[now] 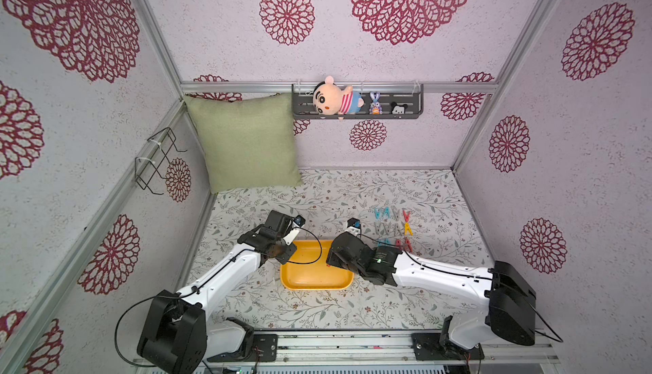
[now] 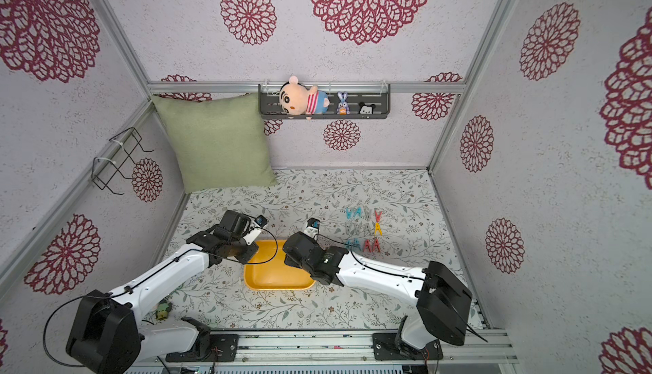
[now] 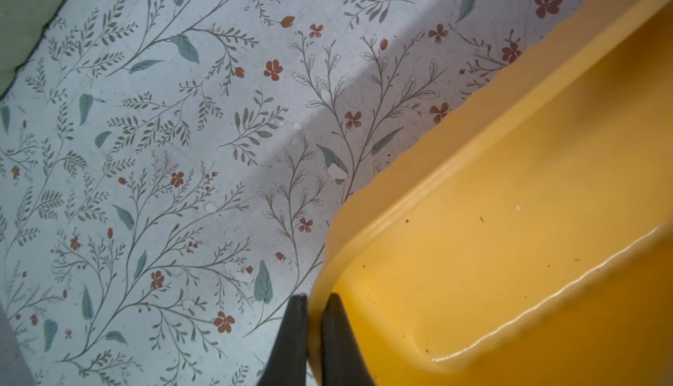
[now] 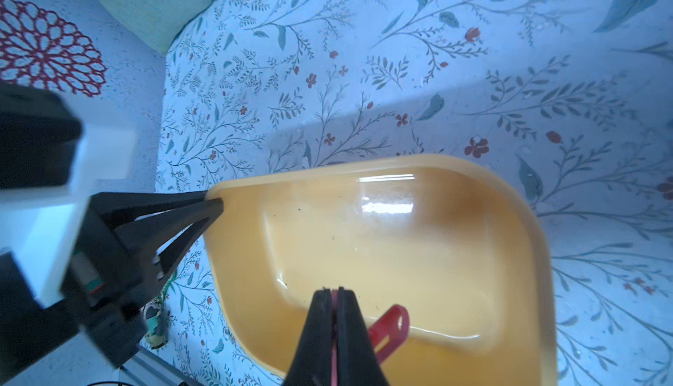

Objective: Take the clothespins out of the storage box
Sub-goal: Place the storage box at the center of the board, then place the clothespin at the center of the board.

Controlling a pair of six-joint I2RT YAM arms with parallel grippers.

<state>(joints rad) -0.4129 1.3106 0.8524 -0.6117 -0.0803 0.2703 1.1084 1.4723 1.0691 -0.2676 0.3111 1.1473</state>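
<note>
Flowered wallpaper closes three sides of the cell I am watching, and the leaf-print bench [image 1: 352, 189] fills its floor. A green pillow [image 1: 243, 143] leans in the far left corner. Nearer the arm bases sits the yellow storage box [image 1: 317, 278], flat on the bench between the two arms. Just beyond its right side the clothespins [image 1: 393, 227] lie in rows on the bench, outside the box: blue, grey, red, one yellow. My left fingers [image 3: 338, 337] are clenched on the box's rim at a corner. My right fingers [image 4: 317, 329] are clamped on a red clothespin [image 4: 391, 324], within the box's outline.
</note>
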